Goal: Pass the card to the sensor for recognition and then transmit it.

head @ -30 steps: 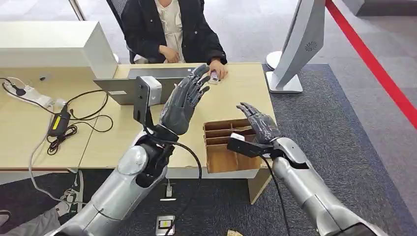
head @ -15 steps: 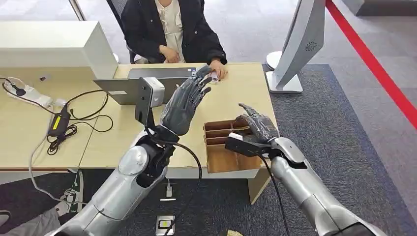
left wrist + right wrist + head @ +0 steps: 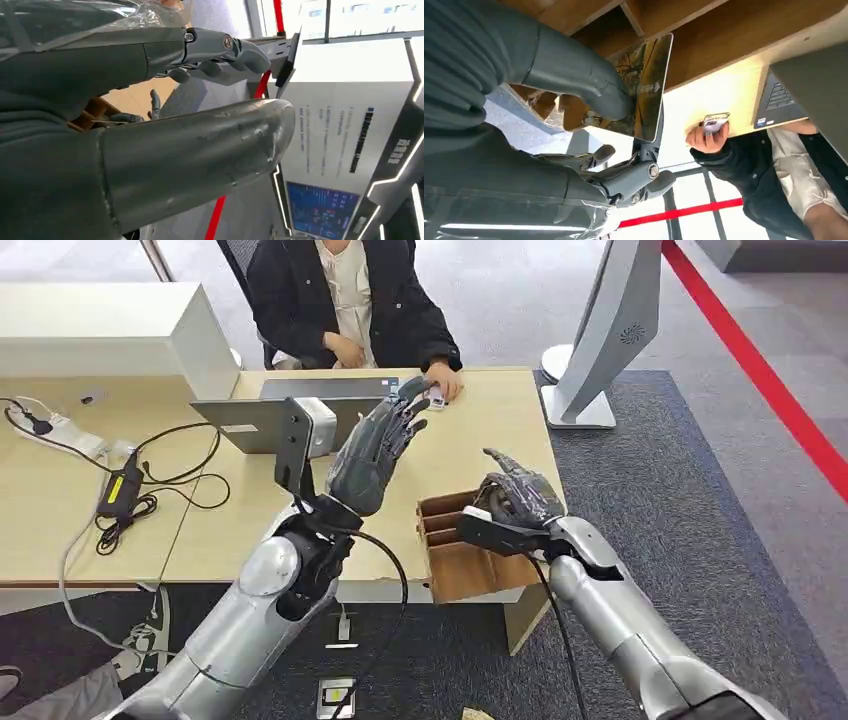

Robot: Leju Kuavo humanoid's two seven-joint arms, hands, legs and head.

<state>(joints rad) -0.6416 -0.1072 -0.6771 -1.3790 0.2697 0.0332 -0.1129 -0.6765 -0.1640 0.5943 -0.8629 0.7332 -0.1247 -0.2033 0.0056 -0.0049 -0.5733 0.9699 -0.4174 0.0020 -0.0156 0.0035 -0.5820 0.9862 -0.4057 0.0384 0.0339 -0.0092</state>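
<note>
In the right wrist view the right hand (image 3: 589, 100) pinches a glossy card (image 3: 646, 90) between thumb and fingers over the brown divider box (image 3: 704, 45); the card's print is too small to read. From the head view that hand (image 3: 518, 498) hides the card and covers the box (image 3: 455, 550) at about 5 o'clock on the table (image 3: 470, 440). The left hand (image 3: 375, 450) is raised, fingers spread, empty. At 12 o'clock a person's hand (image 3: 443, 382) holds a small device (image 3: 436, 395).

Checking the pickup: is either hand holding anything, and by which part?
The right hand pinches the card near one edge; the left hand holds nothing.
</note>
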